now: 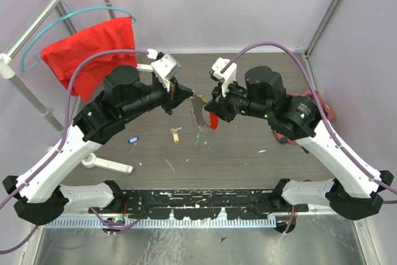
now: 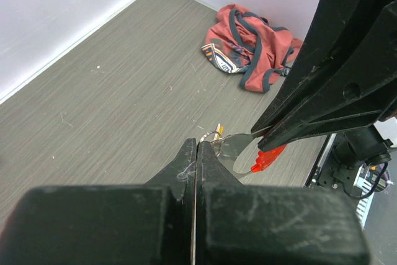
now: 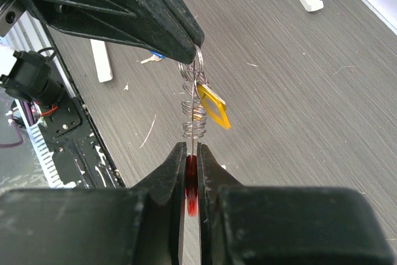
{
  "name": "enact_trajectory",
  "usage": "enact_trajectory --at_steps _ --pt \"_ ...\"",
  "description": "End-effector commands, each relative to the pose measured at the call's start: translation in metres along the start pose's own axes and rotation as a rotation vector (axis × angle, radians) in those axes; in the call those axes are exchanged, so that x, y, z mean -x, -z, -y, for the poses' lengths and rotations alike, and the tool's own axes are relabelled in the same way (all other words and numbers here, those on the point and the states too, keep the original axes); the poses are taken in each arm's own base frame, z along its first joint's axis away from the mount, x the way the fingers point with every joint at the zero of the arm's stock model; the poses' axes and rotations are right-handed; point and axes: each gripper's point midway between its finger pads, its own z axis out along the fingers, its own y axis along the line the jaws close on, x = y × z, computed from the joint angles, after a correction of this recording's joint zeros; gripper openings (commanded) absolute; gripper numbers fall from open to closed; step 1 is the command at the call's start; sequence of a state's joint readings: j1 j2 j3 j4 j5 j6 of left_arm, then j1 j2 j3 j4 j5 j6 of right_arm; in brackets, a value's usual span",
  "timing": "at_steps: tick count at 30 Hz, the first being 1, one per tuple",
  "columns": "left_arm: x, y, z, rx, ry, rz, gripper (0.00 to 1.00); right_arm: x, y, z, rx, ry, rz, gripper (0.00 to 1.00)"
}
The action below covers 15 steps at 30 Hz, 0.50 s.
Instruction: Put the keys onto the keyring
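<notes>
Yellow-tagged key (image 1: 176, 135), blue-tagged key (image 1: 132, 140) and green-tagged key (image 1: 198, 138) lie loose on the grey table (image 1: 248, 153), nearest the arm bases. Just beyond them the keyring (image 1: 201, 115) is held in the air between both arms. Right fingers (image 3: 167, 175) are clamped tight on its red bar (image 3: 191, 187). Left fingers (image 2: 183, 166) are fully closed, pinching the far end of the wire loop (image 3: 191, 110). Hanging key (image 3: 213, 107) with a yellow tag sits against the loop. Red cloth (image 1: 93, 44) hangs at back left.
</notes>
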<state>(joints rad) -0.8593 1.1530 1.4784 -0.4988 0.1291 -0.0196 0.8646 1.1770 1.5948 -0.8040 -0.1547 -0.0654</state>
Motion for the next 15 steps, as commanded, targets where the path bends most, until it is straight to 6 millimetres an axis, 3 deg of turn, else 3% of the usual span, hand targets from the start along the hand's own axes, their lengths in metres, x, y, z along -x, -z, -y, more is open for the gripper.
enact_trajectory --at_steps 1,15 --pt "0.009 0.004 -0.005 0.034 0.006 0.022 0.0 0.029 0.004 -0.004 0.008 0.004 0.105 0.01" --pt "0.01 0.001 0.003 0.003 0.016 0.031 0.0 0.018 -0.014 0.0 -0.011 -0.01 0.07 0.01"
